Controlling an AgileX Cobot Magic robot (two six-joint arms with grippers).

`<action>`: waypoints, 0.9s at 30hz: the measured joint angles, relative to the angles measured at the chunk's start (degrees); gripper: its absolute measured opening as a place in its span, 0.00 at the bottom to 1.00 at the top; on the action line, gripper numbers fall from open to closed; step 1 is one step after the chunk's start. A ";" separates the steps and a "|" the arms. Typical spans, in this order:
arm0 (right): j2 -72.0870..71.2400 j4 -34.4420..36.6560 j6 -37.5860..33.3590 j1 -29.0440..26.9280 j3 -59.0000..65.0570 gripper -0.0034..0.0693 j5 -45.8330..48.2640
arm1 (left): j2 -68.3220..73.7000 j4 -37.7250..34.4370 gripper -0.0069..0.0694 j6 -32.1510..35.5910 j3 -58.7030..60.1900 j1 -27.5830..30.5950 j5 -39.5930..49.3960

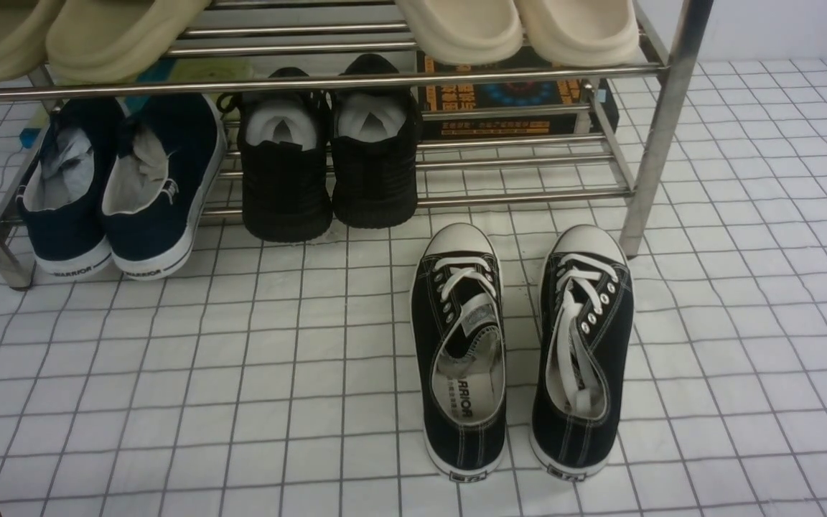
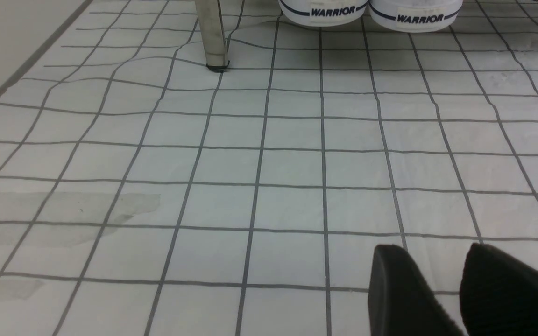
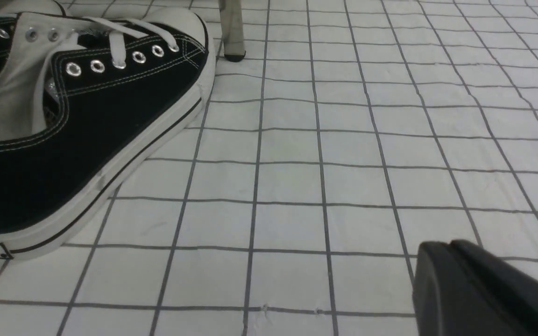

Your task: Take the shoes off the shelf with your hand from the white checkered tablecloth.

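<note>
The pair of black canvas shoes point(image 1: 521, 352) with white laces and toe caps stands side by side on the white checkered tablecloth point(image 1: 205, 373), toes towards the silver shelf point(image 1: 661, 129) and just in front of its lower rail. One shoe point(image 3: 63, 140) fills the side of the right wrist view, near a shelf leg point(image 3: 232, 32). My left gripper point(image 2: 432, 254) is open and empty, low over bare cloth. My right gripper point(image 3: 442, 252) is shut and empty, over cloth beside that shoe. Neither gripper shows in the front view. Their black fingers show in the wrist views.
On the lower tier sit a navy white-soled pair point(image 1: 119, 187) and an all-black knit pair point(image 1: 327, 165). Beige slippers point(image 1: 514, 29) lie on the upper tier. A dark printed box point(image 1: 507, 97) stands behind. A shelf leg point(image 2: 213, 37) and the navy heels point(image 2: 329, 11) show in the left wrist view.
</note>
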 joint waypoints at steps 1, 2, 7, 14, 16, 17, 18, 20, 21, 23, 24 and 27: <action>0.00 0.00 0.00 0.43 0.00 0.09 0.00 | 0.00 0.00 0.41 0.00 0.00 0.00 0.00; 0.00 0.00 0.00 0.53 0.00 0.09 0.05 | 0.00 0.00 0.41 0.00 0.00 0.00 0.00; 0.00 0.00 0.00 2.79 0.00 0.10 0.05 | 0.00 0.00 0.41 0.00 0.00 0.00 0.00; 0.00 0.00 0.00 3.49 0.00 0.11 0.05 | 0.00 0.00 0.41 0.00 0.00 0.00 0.00; 0.00 0.00 0.00 3.49 0.00 0.11 0.05 | 0.00 0.00 0.41 0.00 0.00 0.00 0.00; 0.00 0.00 0.00 3.49 0.00 0.11 0.05 | 0.00 0.00 0.41 0.00 0.00 0.00 0.00; 0.00 0.00 0.00 3.49 0.00 0.11 0.05 | 0.00 0.00 0.41 0.00 0.00 0.00 0.00; 0.00 0.00 0.00 3.49 0.00 0.12 0.05 | 0.00 0.00 0.41 0.00 0.00 0.00 0.00; 0.00 0.00 0.00 3.49 0.00 0.12 0.05 | 0.00 0.00 0.41 0.00 0.00 0.00 0.00; 0.00 0.00 0.00 3.49 0.00 0.12 0.05 | 0.00 0.00 0.41 0.00 0.00 0.00 0.00; 0.00 0.00 0.00 3.49 0.00 0.12 0.05 | 0.00 0.00 0.41 0.00 0.00 0.00 0.00; 0.00 0.00 0.00 3.49 0.00 0.13 0.05 | 0.00 0.00 0.41 0.00 0.00 0.00 0.00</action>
